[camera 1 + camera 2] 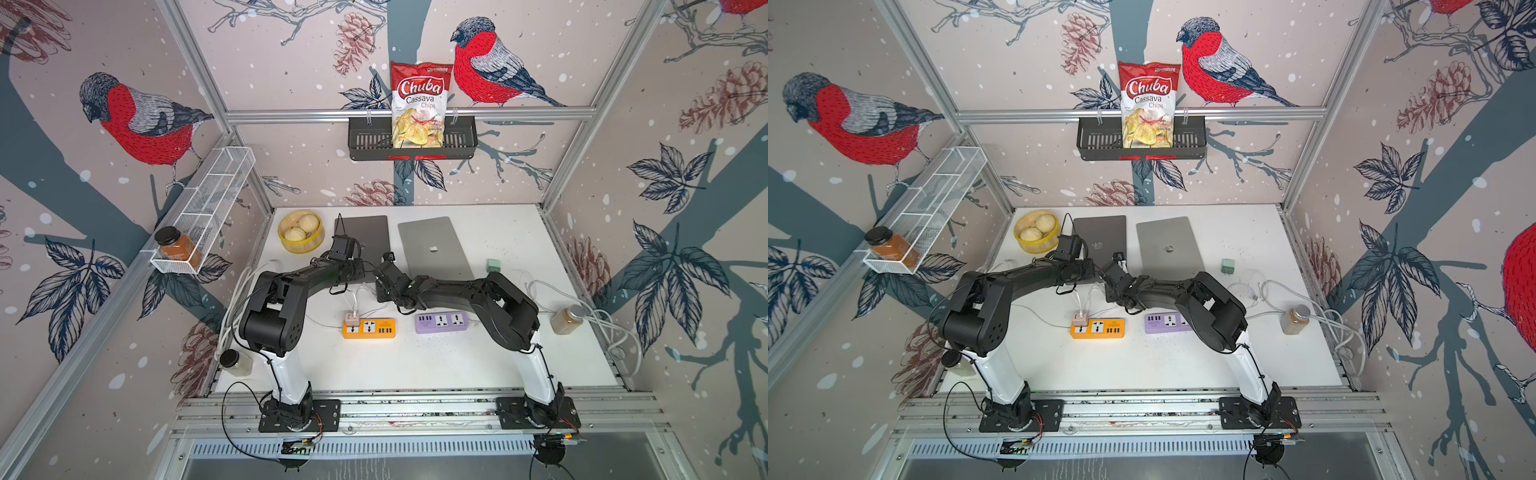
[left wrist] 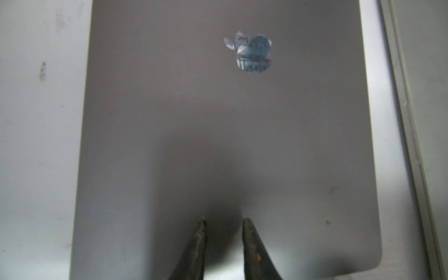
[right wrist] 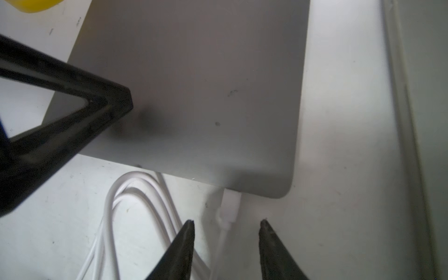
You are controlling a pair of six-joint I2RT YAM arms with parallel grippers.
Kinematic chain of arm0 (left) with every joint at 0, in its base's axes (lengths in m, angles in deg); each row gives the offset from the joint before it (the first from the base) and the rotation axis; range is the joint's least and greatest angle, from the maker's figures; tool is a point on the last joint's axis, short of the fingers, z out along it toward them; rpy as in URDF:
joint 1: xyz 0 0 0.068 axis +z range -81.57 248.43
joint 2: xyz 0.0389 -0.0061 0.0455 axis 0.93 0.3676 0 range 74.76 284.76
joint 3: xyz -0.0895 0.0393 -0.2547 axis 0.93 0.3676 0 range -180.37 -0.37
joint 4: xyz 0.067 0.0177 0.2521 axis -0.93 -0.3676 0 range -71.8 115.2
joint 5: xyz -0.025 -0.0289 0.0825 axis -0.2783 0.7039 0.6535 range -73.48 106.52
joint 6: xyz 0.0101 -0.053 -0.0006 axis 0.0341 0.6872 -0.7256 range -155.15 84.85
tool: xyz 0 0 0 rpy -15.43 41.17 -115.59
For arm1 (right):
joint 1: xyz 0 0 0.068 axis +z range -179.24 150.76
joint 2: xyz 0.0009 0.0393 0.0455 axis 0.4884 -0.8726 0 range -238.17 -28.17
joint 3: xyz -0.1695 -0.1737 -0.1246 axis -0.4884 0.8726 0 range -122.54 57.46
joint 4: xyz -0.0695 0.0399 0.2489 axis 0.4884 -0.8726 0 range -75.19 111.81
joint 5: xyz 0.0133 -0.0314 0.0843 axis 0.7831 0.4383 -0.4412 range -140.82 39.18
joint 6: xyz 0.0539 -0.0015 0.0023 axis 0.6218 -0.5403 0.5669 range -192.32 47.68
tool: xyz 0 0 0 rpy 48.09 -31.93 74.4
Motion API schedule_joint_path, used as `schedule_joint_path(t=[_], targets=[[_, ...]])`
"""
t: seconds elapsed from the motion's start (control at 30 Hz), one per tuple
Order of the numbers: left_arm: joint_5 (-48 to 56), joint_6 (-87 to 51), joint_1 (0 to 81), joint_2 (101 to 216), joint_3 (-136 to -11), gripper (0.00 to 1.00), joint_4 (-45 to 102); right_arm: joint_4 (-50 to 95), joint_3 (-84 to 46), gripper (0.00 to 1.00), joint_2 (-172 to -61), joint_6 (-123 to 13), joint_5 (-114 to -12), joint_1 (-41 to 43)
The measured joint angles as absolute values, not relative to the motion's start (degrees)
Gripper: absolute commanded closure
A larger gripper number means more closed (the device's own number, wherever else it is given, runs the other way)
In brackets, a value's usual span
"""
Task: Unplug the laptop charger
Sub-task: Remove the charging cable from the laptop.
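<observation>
Grey and closed, the laptop [image 1: 362, 232] lies near the bench's [image 1: 436, 365] back edge, left of middle, in both top views; a silver laptop [image 1: 434, 245] sits just beside it; white cable [image 1: 355, 297] runs from the grey laptop's near edge toward an orange strip [image 1: 370, 328]; in the left wrist view the left gripper [image 2: 223, 220] has its tips on the laptop, nearly closed and holding nothing; in the right wrist view the plug [image 3: 231, 204] sits in the laptop's near edge by a corner; the right gripper [image 3: 227, 221] stands open, straddling the plug's tail without touching it.
</observation>
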State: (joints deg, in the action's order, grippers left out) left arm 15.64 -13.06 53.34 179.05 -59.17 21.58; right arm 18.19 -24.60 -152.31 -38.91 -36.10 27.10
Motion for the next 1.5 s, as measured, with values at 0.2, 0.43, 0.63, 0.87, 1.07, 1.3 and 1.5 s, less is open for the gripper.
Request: schedule_joint_path(t=[0.2,0.43,0.63,0.87,1.07,1.3,1.5], targets=[[15.8,-12.8,53.4,179.4,-57.2,0.73,26.4,17.9,-26.4,0.56,-153.8,-38.9,-34.8,27.2],[16.1,-12.6,53.4,179.5,-55.7,0.73,30.2,17.9,-27.6,0.62,-154.8,-38.9,-34.0,27.2],[16.1,-12.7,53.4,179.5,-55.5,0.73,30.6,17.9,-27.8,0.67,-155.1,-38.9,-33.1,27.3],[16.1,-12.7,53.4,179.6,-55.4,0.73,30.8,17.8,-28.5,0.73,-155.7,-38.9,-32.1,27.3],[16.1,-12.7,53.4,179.9,-55.5,0.73,31.6,16.2,-29.7,0.78,-156.4,-39.0,-31.1,27.6],[16.1,-12.7,53.4,179.9,-55.5,0.73,31.7,15.5,-30.0,0.87,-156.6,-39.0,-29.9,27.7],[16.1,-12.6,53.5,180.0,-55.5,0.73,31.7,15.3,-30.1,0.91,-156.8,-39.0,-29.3,27.9]])
